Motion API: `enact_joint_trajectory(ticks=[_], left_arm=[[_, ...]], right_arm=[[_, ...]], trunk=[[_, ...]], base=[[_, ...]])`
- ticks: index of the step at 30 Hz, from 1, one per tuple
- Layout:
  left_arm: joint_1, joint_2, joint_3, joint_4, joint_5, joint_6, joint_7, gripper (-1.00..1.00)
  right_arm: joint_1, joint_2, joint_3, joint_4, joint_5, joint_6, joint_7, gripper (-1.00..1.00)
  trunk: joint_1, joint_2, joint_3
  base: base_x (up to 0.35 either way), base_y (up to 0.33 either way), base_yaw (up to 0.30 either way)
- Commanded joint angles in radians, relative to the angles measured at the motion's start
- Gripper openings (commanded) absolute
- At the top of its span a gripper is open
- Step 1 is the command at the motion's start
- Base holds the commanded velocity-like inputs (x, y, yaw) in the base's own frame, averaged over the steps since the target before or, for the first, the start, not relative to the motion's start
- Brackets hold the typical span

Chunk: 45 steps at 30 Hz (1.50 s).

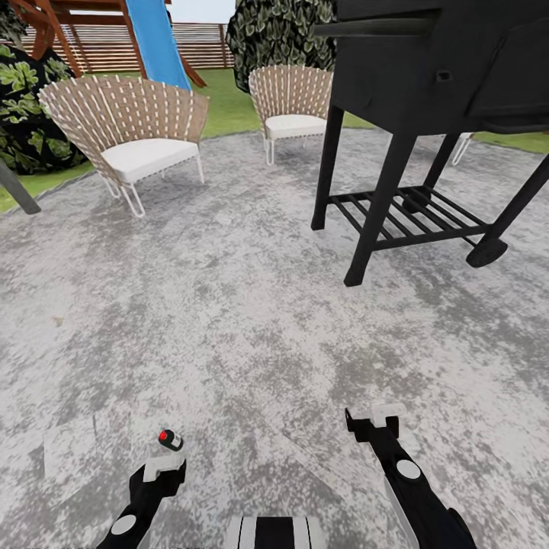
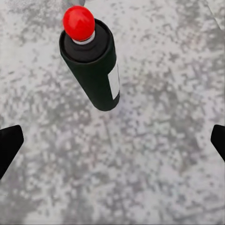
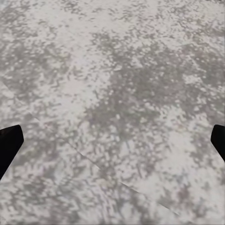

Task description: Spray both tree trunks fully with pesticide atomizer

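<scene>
The pesticide atomizer (image 1: 169, 439) is a small dark bottle with a red top, standing upright on the grey mottled floor (image 1: 229, 305). My left gripper (image 1: 163, 462) hovers just short of it, open. In the left wrist view the atomizer (image 2: 91, 65) lies ahead of the gripper (image 2: 112, 140), not between the fingertips (image 2: 9, 143), which stand wide apart. My right gripper (image 1: 377, 421) hangs open over bare floor (image 3: 112, 93), its gripper midpoint (image 3: 112, 140) over nothing. Both trees and their trunks are out of view.
A black grill (image 1: 427, 114) on four legs stands ahead to the right. Two wicker chairs (image 1: 130, 122) (image 1: 293, 99) sit at the paving's far curved edge. Beyond lie lawn (image 1: 229, 107), a blue slide (image 1: 156, 38), leafy shrubs (image 1: 278, 30) and a slat fence (image 1: 198, 42).
</scene>
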Motion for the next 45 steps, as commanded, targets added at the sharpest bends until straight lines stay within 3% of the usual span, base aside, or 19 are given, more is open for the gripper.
enact_joint_trajectory(ticks=[1, 13, 45], left_arm=[[0.000, 0.000, 0.000, 0.000, 0.000, 0.000, 0.000, 1.00], [0.000, 0.000, 0.000, 0.000, 0.000, -0.001, 0.000, 1.00], [0.000, 0.000, 0.003, -0.001, 0.002, -0.002, 0.000, 1.00]], right_arm=[[0.000, 0.000, 0.000, 0.000, 0.000, 0.000, 0.000, 1.00], [0.000, 0.000, 0.000, 0.000, 0.000, 0.001, 0.000, 1.00], [0.000, 0.000, 0.000, 0.000, 0.000, 0.000, 0.000, 1.00]], trunk=[[0.000, 0.000, 0.000], [0.002, -0.001, -0.023], [0.002, -0.001, -0.024]], base=[[0.000, 0.000, 0.039], [0.000, 0.000, 0.105], [0.059, 0.004, 0.005]])
